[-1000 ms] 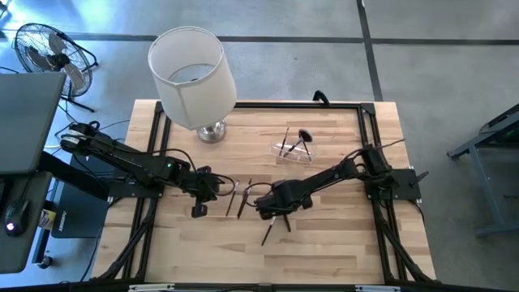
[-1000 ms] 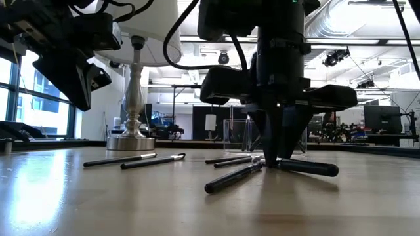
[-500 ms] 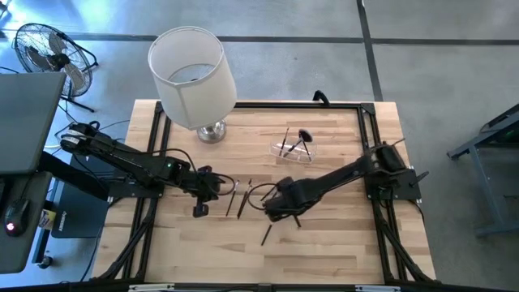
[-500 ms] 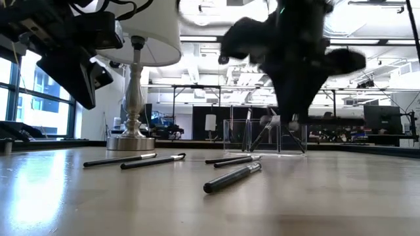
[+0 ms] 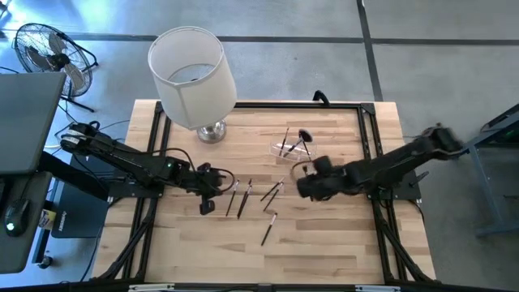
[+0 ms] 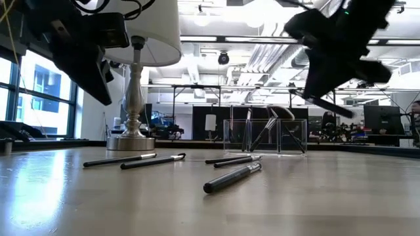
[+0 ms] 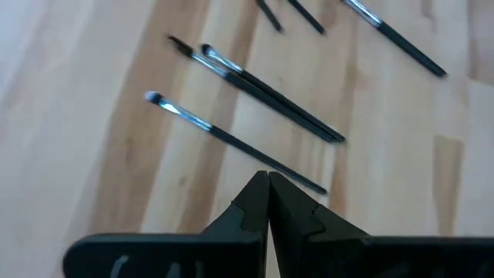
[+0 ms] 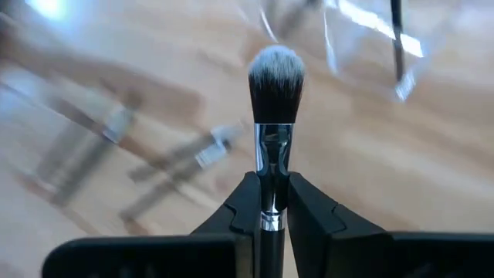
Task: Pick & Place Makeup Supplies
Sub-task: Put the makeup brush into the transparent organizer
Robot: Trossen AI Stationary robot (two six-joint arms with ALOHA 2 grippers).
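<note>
Several thin dark makeup brushes and pencils lie flat on the wooden table: two pairs, one and one. In the left wrist view they show as silver-tipped sticks. A clear plastic holder at the far middle has brushes standing in it. My right gripper hangs above the table just near of the holder, shut on a fluffy-headed brush. My left gripper is shut on nothing, hovering left of the lying brushes. My right gripper pinches the brush between its two fingers at the lower end of the silver ferrule, where the dark handle starts. The brush lies across the fingers, its fluffy head sticking out to one side. It is lifted clear of the table.
A white-shaded lamp stands on its metal base at the far left of the table. A black frame runs around the table's edges. A fan stands on the floor beyond the left side.
My right gripper has risen from the table's middle with the fluffy-headed brush and swung toward the right and far side, toward the clear holder. The brush is lifted clear. My left gripper has rolled a little in place.
</note>
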